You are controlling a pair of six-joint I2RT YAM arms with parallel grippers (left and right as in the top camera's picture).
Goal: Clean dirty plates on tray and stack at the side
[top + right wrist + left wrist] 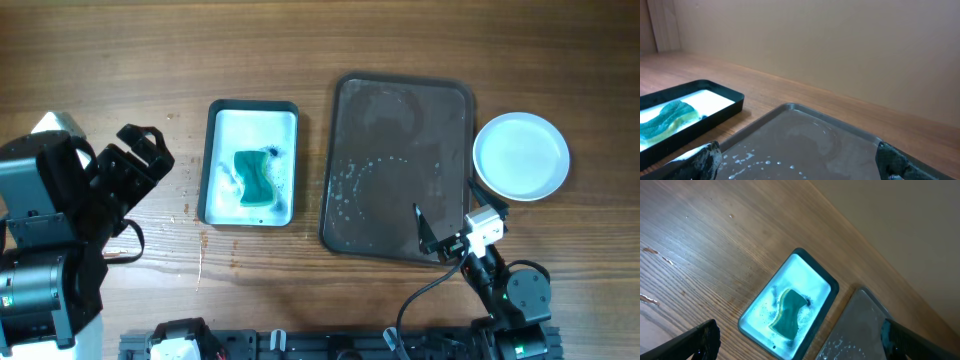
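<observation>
Plate (521, 156) rim-up right of tray (400, 120), tray's long axis front-to-back

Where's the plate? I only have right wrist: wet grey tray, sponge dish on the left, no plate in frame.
Observer: The white plate sits on the table just right of the tray, off it, outside your frame.
Operator: Any plates on the part of the tray I can't see?
Observer: None. Overhead shows the whole tray bare apart from soap spots.
Operator: Left arm?
Observer: The left claw is open and empty, above bare wood to the left of the sponge dish.
</observation>
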